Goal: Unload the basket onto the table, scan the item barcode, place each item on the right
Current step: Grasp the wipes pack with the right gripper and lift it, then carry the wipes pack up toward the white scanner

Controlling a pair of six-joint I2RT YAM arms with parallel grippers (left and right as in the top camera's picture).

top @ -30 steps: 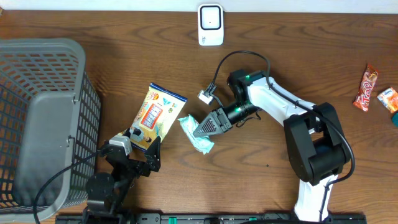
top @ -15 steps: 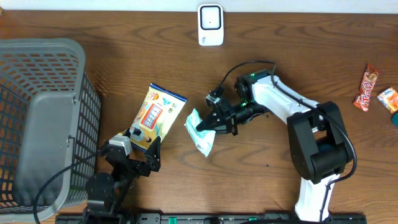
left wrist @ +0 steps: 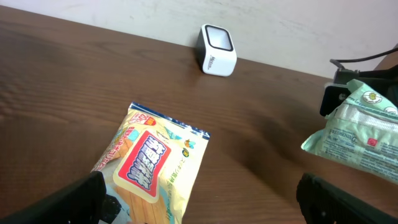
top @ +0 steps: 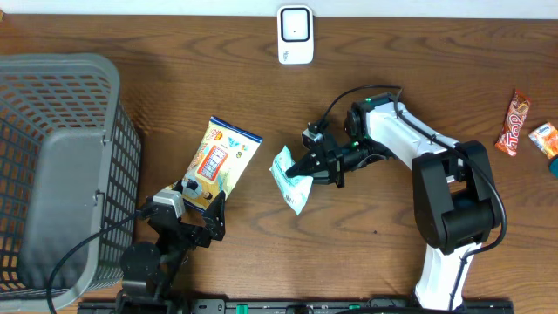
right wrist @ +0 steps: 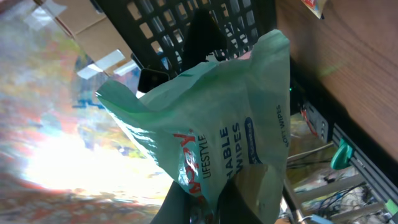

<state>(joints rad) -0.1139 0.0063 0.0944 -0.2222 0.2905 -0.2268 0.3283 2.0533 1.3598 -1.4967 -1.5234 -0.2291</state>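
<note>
My right gripper (top: 309,167) is shut on one end of a pale green wipes pack (top: 289,179) and holds it off the table at the centre. In the right wrist view the pack (right wrist: 230,118) fills the frame above my pinched fingers (right wrist: 186,202), its print side towards the camera. The white barcode scanner (top: 296,35) stands at the table's far edge, well beyond the pack. In the left wrist view the scanner (left wrist: 216,51) sits far off and the pack (left wrist: 357,134) hangs at the right. My left gripper (top: 187,218) rests open at the near edge of a yellow snack bag (top: 220,161).
A grey mesh basket (top: 52,166) takes up the left side of the table. A red candy bar (top: 514,122) and a small blue-and-orange packet (top: 544,138) lie at the far right. The snack bag (left wrist: 155,165) lies flat between my left fingers.
The right gripper has carried the wipes pack to the right and raised it off the table, turning it more upright. The left arm has stayed still.
</note>
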